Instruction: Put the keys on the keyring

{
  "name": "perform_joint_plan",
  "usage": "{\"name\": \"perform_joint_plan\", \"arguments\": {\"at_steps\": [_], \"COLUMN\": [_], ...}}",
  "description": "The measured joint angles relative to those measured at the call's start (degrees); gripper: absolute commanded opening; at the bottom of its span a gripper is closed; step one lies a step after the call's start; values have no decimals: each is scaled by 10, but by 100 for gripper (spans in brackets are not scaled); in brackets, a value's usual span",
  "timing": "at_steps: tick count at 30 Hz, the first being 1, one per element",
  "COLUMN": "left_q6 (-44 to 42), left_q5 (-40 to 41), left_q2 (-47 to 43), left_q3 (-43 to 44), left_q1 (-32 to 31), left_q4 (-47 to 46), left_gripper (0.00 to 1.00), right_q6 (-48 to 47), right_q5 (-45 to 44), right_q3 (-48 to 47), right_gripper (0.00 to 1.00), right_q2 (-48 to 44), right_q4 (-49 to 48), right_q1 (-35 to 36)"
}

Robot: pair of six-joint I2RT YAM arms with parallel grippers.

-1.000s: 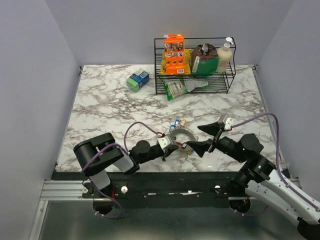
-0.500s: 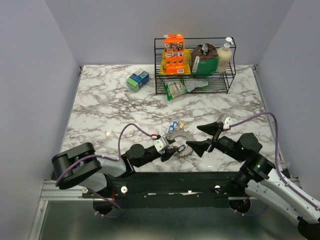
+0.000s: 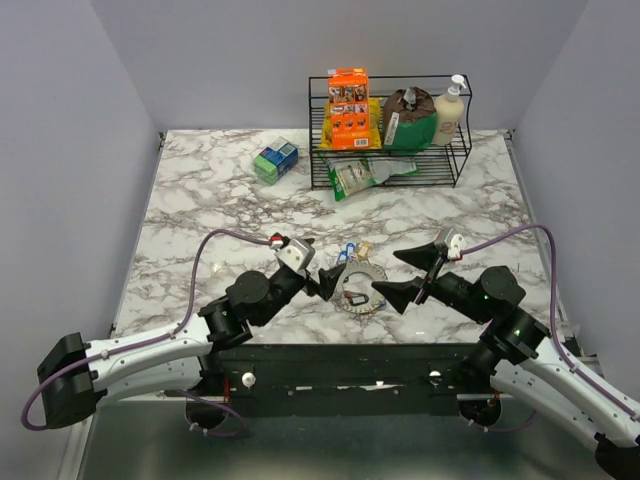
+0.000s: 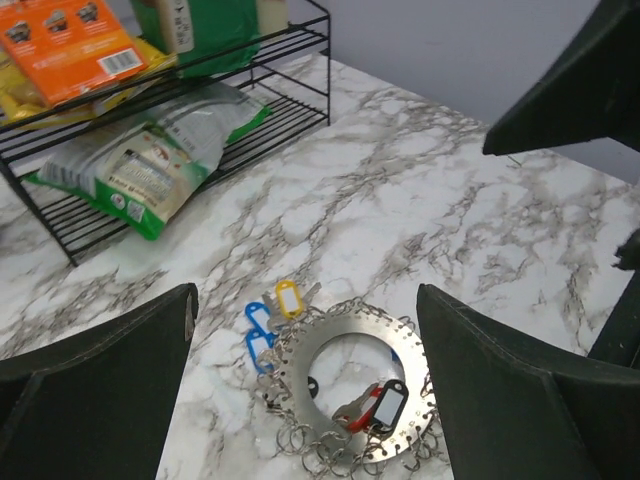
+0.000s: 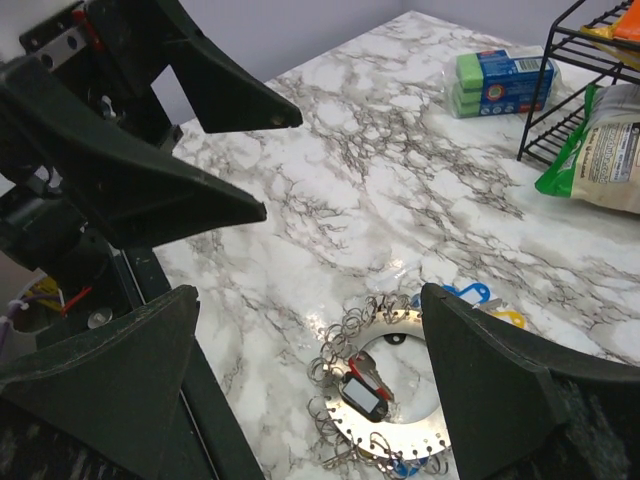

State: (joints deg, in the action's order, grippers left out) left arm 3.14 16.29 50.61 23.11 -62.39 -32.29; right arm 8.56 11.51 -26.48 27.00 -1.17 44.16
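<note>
Over the keyring (image 4: 300,345), the left gripper (image 4: 305,295) and right gripper (image 5: 310,292) are spread wide open, nothing gripped; the keys (image 4: 270,318) at its far edge are partly covered, blades hard to make out.

A white table (image 3: 200,190) veined in grey marble fills a booth of plain pale grey walls (image 3: 230,60), evenly lit. A black wire rack (image 3: 430,165) stands at its far edge, right of middle. A metal rail (image 3: 130,378) lines the near edge, with grey floor (image 3: 330,450) below.
</note>
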Motion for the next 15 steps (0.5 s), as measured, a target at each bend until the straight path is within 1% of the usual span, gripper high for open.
{"name": "perform_joint_plan", "arguments": {"at_steps": [2, 6, 9, 15], "left_q6": [27, 71, 91, 111], "left_q5": [40, 85, 92, 94], "left_q2": [-19, -37, -52, -60], "left_q3": [30, 80, 101, 112], "left_q1": [0, 0, 0, 0], "left_q4": [71, 172, 215, 244], "left_gripper": [99, 99, 99, 99], "right_q6": [0, 0, 0, 2], "right_q5": [0, 0, 1, 2], "right_q3": [0, 0, 0, 0], "right_gripper": [100, 100, 100, 100], "right_q2": [0, 4, 7, 18], "right_q4": [-2, -5, -5, -9], "right_q1": [0, 0, 0, 0]}}
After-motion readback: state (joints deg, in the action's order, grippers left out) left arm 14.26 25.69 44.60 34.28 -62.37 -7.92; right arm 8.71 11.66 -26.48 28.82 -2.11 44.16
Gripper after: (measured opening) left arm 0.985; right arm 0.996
